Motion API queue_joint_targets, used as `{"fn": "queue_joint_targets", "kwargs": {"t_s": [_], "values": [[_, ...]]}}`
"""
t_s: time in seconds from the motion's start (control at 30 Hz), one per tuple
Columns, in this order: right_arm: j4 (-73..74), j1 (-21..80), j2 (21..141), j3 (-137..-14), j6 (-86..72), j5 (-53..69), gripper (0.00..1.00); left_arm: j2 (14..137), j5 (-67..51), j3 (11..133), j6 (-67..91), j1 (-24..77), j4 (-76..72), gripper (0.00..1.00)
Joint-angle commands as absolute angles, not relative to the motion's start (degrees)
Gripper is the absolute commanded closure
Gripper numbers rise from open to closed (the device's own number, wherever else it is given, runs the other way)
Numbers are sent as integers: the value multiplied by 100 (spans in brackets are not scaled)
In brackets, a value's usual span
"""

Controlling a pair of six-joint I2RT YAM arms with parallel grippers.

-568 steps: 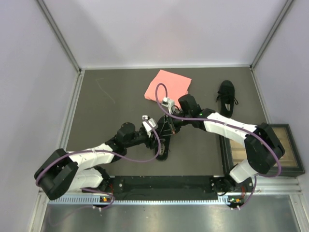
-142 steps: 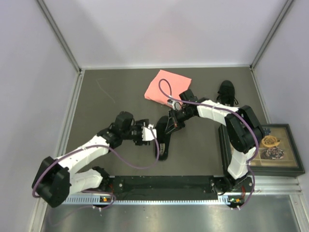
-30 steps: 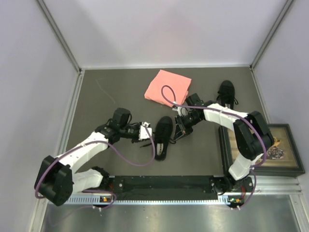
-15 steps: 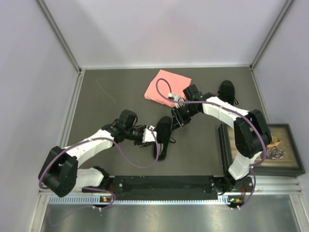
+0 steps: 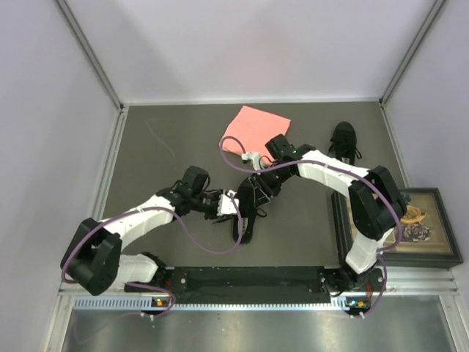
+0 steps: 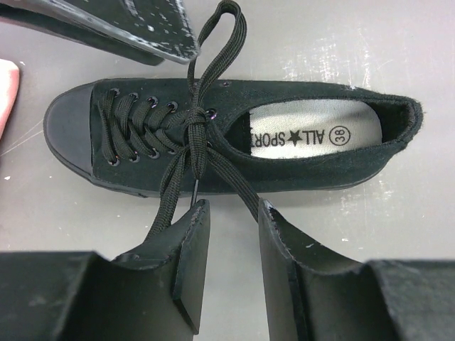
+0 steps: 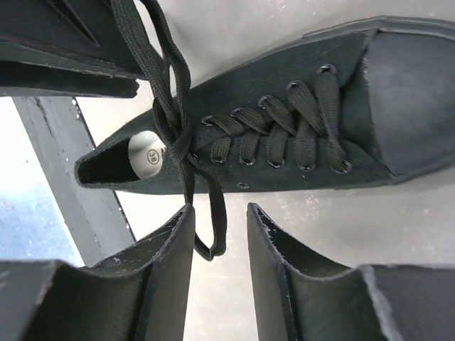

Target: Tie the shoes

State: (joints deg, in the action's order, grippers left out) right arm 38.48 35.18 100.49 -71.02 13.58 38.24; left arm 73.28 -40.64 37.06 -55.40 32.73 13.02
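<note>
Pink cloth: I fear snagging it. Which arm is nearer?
Right. The right arm is beside the near edge of the cloth; the left arm is farther off, left of the shoe.

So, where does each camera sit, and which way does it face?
Top external: above and behind the robot, facing down on the table; the left arm and right arm show.
Left wrist: on the left arm, facing down at the near shoe; left end effector at bottom.
Right wrist: on the right arm, facing that shoe from its other side; right end effector at bottom.
Shared: both wrist views show that shoe's laces.
</note>
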Motion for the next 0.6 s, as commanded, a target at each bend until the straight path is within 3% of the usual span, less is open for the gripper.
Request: {"fn": "queue_joint_targets", "kwargs": {"t_s": [0.0,0.57], "values": [[3832,3621,10186,-7321,1573,3903,64,7374,-4140,3814,-5528,3287,1055,61],[3674,3753,10389,-7444,1503,3841,72,7550,-4096,3911,-5458,3287,879,61]]}}
